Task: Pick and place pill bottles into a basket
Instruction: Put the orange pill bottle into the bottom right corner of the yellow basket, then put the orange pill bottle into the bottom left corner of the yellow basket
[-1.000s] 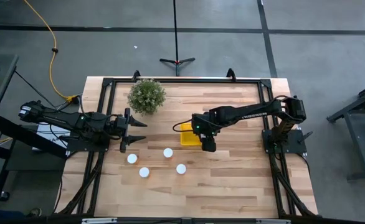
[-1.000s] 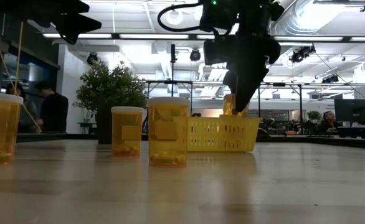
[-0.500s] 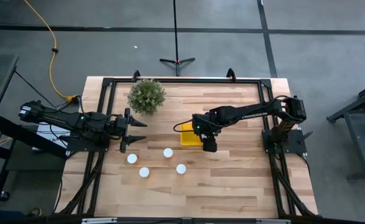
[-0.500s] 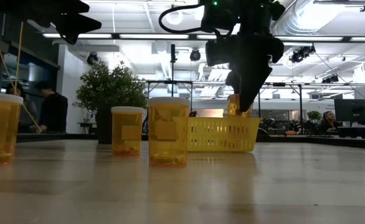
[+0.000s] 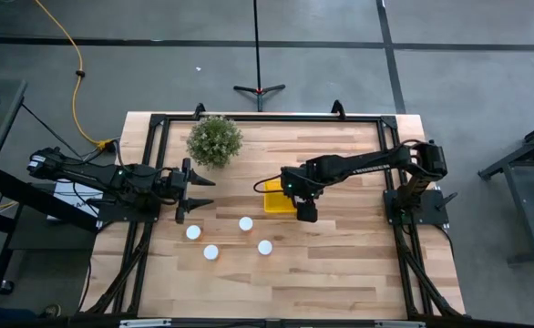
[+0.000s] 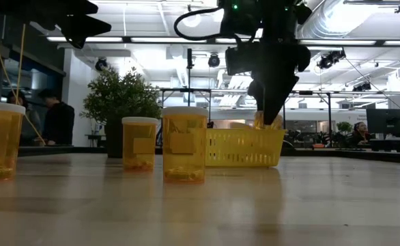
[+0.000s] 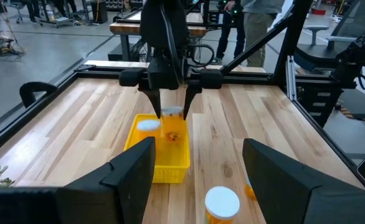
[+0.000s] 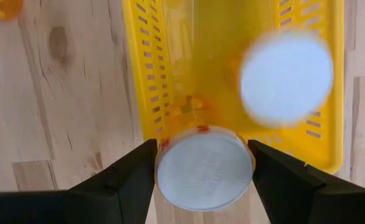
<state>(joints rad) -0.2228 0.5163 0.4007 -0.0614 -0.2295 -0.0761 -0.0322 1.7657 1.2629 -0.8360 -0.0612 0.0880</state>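
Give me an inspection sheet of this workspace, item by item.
Surface: light wooden slatted table in a black frame.
Job's things: small yellow plastic basket with one white-capped orange pill bottle inside; four more white-capped bottles stand on the table in front of it.
Clutter: bushy green potted plant at the table's far side.
Grippers: right gripper over the basket, opening to release another pill bottle; left gripper open, waiting at the left edge.
Cables: yellow cord on the floor, far left.
Surroundings: black stand behind the table; people in the room beyond.
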